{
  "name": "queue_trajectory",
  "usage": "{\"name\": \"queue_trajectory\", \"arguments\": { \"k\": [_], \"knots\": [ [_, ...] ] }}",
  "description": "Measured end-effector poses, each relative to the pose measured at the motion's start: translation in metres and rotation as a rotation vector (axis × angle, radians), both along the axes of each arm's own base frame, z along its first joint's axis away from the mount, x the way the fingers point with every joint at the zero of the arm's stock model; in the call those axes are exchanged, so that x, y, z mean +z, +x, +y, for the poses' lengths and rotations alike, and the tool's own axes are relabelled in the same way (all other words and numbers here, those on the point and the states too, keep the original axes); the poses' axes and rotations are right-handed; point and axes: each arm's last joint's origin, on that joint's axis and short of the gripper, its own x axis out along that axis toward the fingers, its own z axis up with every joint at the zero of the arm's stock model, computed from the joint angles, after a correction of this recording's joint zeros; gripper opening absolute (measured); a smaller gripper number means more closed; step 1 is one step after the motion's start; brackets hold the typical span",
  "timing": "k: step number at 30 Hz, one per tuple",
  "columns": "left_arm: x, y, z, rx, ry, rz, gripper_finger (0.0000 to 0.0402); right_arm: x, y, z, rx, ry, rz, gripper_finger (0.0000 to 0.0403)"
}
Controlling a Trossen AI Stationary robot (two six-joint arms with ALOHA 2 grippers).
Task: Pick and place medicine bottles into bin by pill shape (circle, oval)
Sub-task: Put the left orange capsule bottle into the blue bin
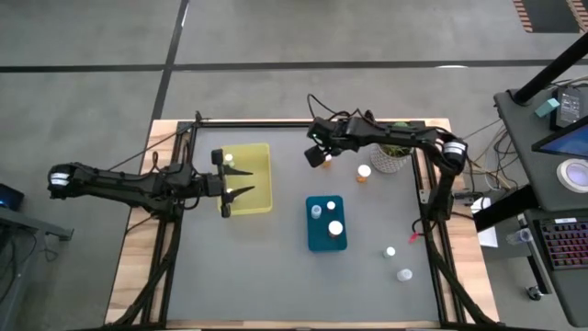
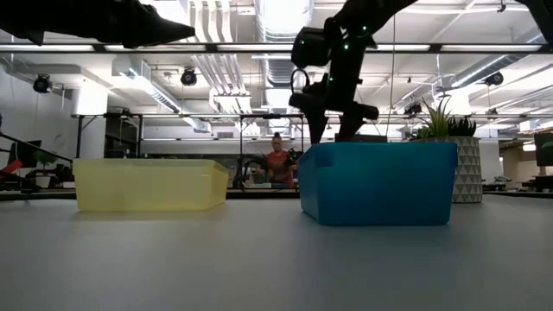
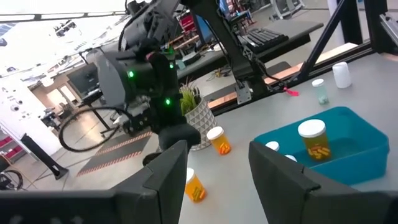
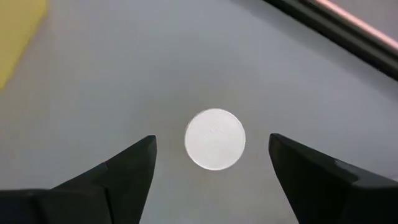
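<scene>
Step in hand: the right gripper [image 4: 211, 162] hangs straight above an upright bottle [image 4: 215, 139] on the table [image 1: 276, 267], near the far edge; this reads as the approach before a pick.
Right fingers: spread wide, one on each side of the bottle's white cap, touching nothing.
Target bottle: standing on the grey table top between the yellow bin [image 1: 246, 179] and the potted plant [image 1: 393, 156]; in the high view the gripper covers it.
Left gripper: the left gripper [image 1: 241, 176] waits over the yellow bin, fingers parted and holding nothing.
Other bottles: three stand in the blue bin [image 1: 325, 223]; one orange bottle [image 1: 364, 173] stands by the plant; two pale ones [image 1: 397, 262] sit near the right front of the table.
Next move, judged: lower the right gripper until the fingers flank the cap or body, close, lift, then carry to the bin that fits the pill shape.
Uncertain: the pill shape inside the target bottle cannot be seen from above, so the right bin cannot be told.
</scene>
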Motion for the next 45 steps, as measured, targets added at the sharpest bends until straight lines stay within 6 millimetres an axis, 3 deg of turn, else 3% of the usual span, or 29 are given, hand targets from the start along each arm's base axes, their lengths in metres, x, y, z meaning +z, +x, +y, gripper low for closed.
{"name": "queue_trajectory", "arguments": {
  "k": [6,16,25,37,45],
  "knots": [
    [0.000,0.000,0.000,0.000,-0.001,-0.002,0.0157,-0.022,0.007,-0.004,-0.004,0.017,0.049,0.0318],
    [0.000,0.000,0.000,0.000,-0.010,-0.005,0.0157,-0.043,0.014,-0.009,-0.009,0.031,0.084,0.0304],
    [0.000,0.000,0.000,0.000,-0.013,-0.006,0.0157,-0.044,0.014,-0.010,-0.010,0.030,0.083,0.0281],
    [0.000,0.000,0.000,0.000,-0.015,-0.006,0.0157,-0.044,0.014,-0.010,-0.011,0.027,0.080,0.0208],
    [0.001,0.000,0.000,0.000,-0.015,-0.008,0.0157,-0.043,0.014,-0.009,-0.010,0.027,0.079,0.0209]
  ]
}}
